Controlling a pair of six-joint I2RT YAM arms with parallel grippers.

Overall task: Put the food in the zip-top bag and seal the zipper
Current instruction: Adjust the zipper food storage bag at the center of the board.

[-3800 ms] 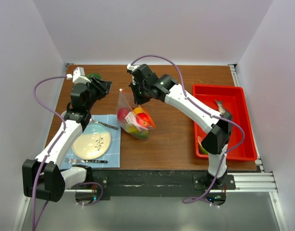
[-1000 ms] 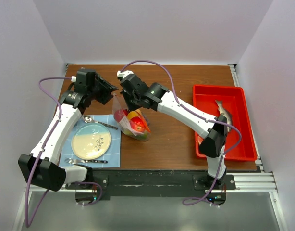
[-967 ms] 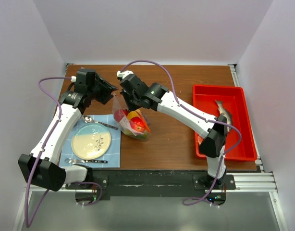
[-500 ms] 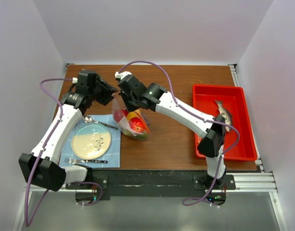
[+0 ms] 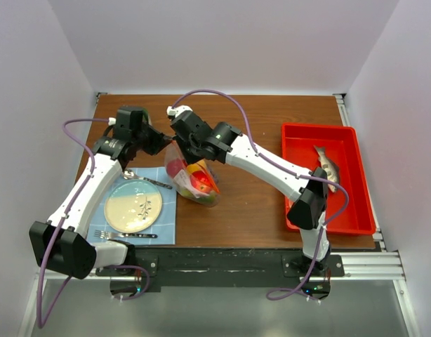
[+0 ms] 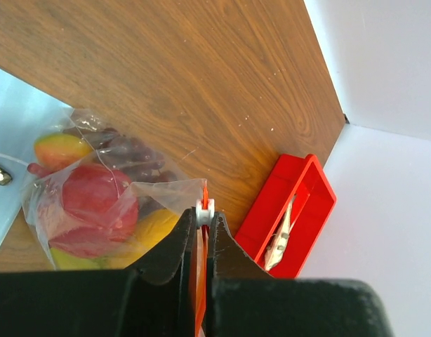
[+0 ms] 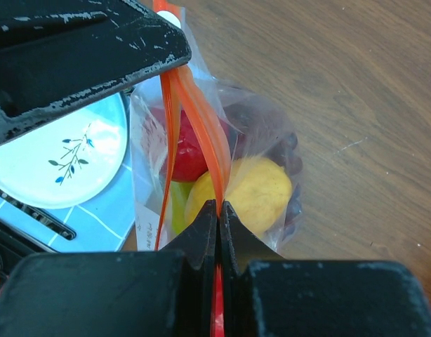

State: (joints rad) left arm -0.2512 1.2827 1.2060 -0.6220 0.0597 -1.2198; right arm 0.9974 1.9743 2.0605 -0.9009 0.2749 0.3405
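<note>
The clear zip-top bag [image 5: 193, 179] hangs between my two grippers over the table, holding a red apple [image 6: 89, 200], a yellow lemon [image 7: 256, 191], purple grapes [image 6: 131, 158] and other toy fruit. My left gripper [image 6: 203, 214] is shut on the orange-red zipper [image 7: 201, 133] at its white slider [image 6: 204, 208]. My right gripper [image 7: 217, 208] is shut on the same zipper strip, close beside the left one. In the top view both grippers, left [image 5: 161, 142] and right [image 5: 186, 144], meet at the bag's top. A silver fish [image 5: 324, 166] lies in the red tray [image 5: 356, 203].
A cream plate [image 5: 133, 206] with a fork [image 5: 124, 235] and a spoon [image 5: 142, 178] sits on a blue mat [image 5: 166, 225] at the front left. The red tray stands at the right, with a green and red piece [image 5: 297, 213] at its near left corner.
My left gripper has moved right toward the right gripper along the bag's top. The bag has shifted slightly left with my right arm.
</note>
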